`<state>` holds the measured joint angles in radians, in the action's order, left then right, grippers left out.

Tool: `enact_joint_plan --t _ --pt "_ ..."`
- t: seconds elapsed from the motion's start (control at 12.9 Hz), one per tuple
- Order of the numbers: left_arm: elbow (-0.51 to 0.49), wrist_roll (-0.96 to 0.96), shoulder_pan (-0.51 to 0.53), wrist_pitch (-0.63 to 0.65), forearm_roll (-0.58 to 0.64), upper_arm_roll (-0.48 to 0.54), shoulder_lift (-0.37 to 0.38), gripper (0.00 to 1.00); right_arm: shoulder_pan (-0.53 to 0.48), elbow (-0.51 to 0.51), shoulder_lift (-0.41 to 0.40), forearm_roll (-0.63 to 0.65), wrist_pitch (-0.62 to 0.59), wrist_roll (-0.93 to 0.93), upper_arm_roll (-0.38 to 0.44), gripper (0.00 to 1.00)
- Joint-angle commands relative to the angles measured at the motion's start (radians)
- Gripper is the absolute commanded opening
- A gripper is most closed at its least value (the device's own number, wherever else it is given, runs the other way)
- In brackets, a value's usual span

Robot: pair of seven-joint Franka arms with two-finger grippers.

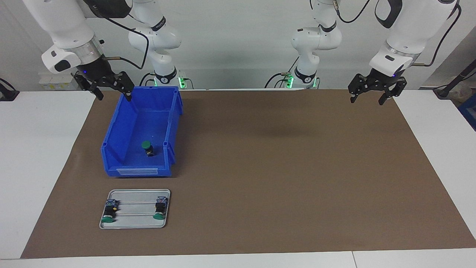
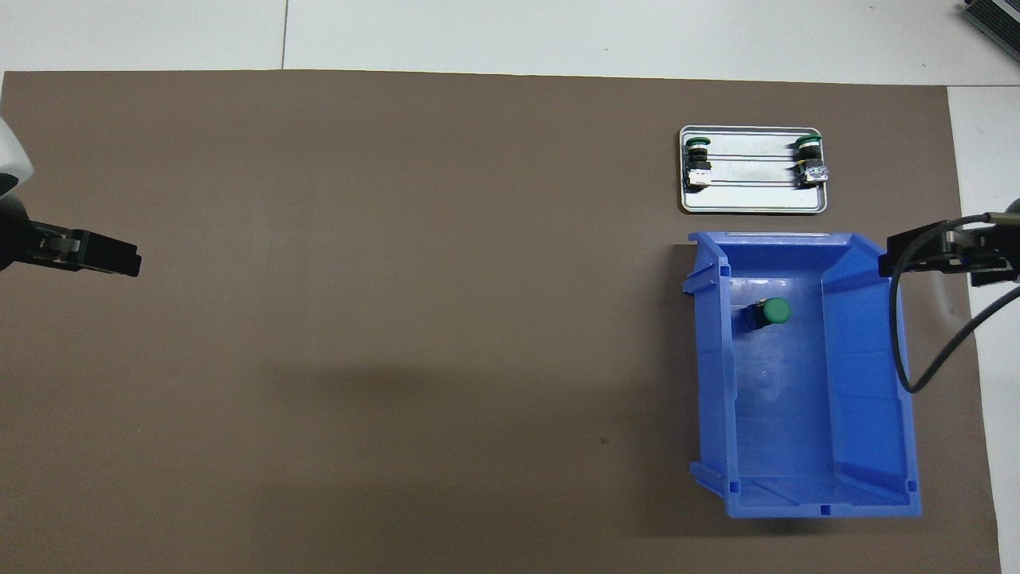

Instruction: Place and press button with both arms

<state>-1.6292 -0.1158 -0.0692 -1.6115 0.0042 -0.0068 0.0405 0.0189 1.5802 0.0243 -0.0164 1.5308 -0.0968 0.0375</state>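
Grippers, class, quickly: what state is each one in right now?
Left gripper: open, empty, over the mat.
Right gripper: open, empty, over the blue bin's edge.

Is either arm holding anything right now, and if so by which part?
Nothing is held. The right gripper hangs open above the blue bin's rim, the left gripper open over the mat. The button sits untouched in the bin.
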Motion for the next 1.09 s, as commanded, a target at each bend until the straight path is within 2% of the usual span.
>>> enact_joint_plan --t 0.0,1.01 --pt "-0.029 -0.001 0.009 0.002 0.007 -0.007 0.027 1.00 -0.011 0.035 0.026 0.018 0.017 -0.003 -0.007 1.00" --pt "-0.029 -0.001 0.009 0.001 0.007 -0.007 0.027 1.00 -0.013 0.035 0.026 0.032 0.014 -0.006 0.001 1.00"
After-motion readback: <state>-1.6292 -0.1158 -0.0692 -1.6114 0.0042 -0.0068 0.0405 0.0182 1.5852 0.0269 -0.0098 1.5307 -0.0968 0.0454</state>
